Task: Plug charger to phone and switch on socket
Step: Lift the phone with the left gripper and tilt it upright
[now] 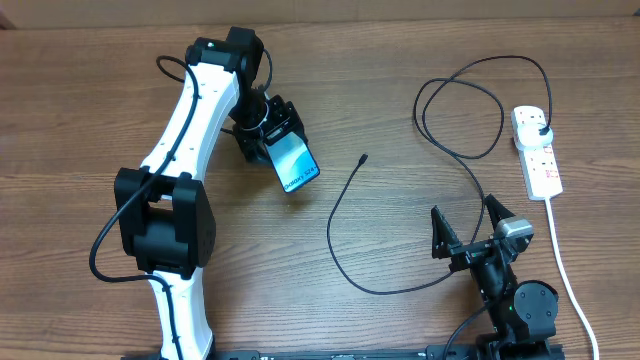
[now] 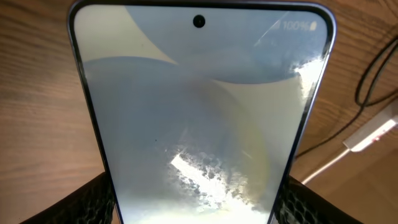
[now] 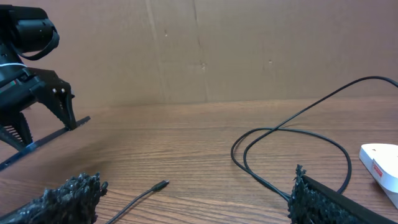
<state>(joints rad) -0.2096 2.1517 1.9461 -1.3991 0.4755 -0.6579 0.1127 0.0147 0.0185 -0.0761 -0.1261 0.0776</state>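
Observation:
The phone [image 1: 294, 163], its blue screen lit, is held by its edges in my left gripper [image 1: 268, 138], shut on it at the table's left-centre. It fills the left wrist view [image 2: 199, 112]. The charger cable [image 1: 345, 270] lies looped across the table; its connector tip [image 1: 363, 157] rests free on the wood right of the phone, and also shows in the right wrist view [image 3: 160, 185]. Its white plug [image 1: 541, 131] sits in the white socket strip [image 1: 536, 152] at the far right. My right gripper [image 1: 468, 226] is open and empty near the front edge.
The strip's thick white cord [image 1: 566, 275] runs down the right side to the front edge. Cable loops [image 1: 460, 110] lie between the phone and the strip. A cardboard wall [image 3: 205, 50] backs the table.

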